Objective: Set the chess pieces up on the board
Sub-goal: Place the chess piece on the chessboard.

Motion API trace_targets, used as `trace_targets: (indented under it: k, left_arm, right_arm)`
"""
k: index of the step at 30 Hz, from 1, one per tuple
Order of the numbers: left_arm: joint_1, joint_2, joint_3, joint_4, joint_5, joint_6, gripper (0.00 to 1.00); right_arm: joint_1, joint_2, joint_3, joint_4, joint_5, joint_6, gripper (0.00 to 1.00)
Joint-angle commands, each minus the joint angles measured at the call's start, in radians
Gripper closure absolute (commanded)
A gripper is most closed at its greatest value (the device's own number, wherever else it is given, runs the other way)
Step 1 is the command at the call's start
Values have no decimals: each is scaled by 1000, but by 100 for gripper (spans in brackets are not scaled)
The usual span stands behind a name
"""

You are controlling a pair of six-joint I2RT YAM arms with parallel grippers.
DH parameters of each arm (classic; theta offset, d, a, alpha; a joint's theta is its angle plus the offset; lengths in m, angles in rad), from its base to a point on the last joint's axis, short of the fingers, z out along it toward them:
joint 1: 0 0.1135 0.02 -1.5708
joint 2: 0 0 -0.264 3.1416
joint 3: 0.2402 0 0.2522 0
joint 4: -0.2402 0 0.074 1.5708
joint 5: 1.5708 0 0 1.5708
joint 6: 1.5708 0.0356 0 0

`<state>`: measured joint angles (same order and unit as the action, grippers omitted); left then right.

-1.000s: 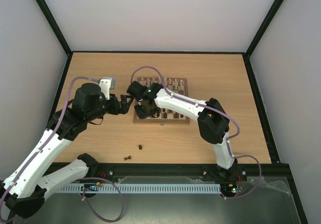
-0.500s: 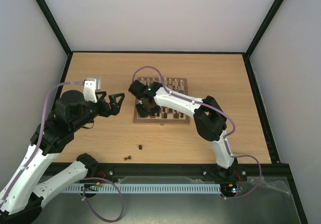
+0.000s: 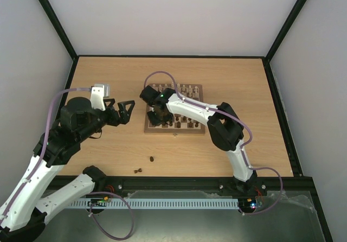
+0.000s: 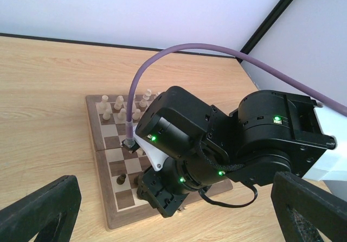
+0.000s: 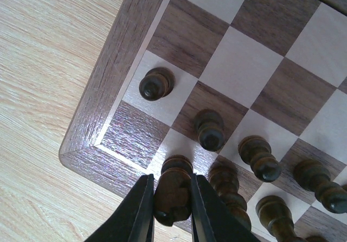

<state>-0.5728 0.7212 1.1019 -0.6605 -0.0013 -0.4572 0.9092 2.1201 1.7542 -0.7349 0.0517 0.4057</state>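
The board (image 3: 181, 107) lies mid-table, pale chess pieces (image 3: 179, 88) along its far edge and dark ones (image 3: 184, 123) along its near edge. My right gripper (image 3: 154, 117) hangs over the board's near-left corner. In the right wrist view it (image 5: 171, 209) is shut on a dark piece (image 5: 173, 185), whose base is at the light square beside the bare corner square (image 5: 133, 133). Dark pawns (image 5: 155, 83) and other dark pieces (image 5: 259, 157) stand close by. My left gripper (image 3: 123, 110) is open, left of the board, holding nothing; its fingers (image 4: 38, 212) frame the right arm.
Two dark pieces (image 3: 152, 158) (image 3: 137, 171) lie on the tabletop in front of the board, toward the near edge. A small bit (image 3: 174, 135) sits just off the board's near border. Black frame rails and white walls close in the table.
My left arm has pulled back leftward, away from the board, and then stayed put. The right gripper has kept its hold on the dark piece, shifting only slightly at the corner.
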Motion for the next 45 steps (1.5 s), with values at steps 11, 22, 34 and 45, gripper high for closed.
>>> trace_targets:
  k: [11, 22, 34, 45]
  left_arm:
    - [5, 14, 3, 20, -1, -8, 1]
    - [5, 12, 1, 19, -3, -6, 1]
    - [4, -1, 17, 15, -15, -12, 1]
    - [4, -46, 85, -20, -39, -18, 1]
  right_arm:
    - [-7, 10, -6, -18, -3, -10, 78]
    - [-9, -2, -12, -17, -9, -7, 74]
    - [25, -149, -16, -9, -15, -4, 64]
    - [178, -279, -89, -48, 41, 56, 55]
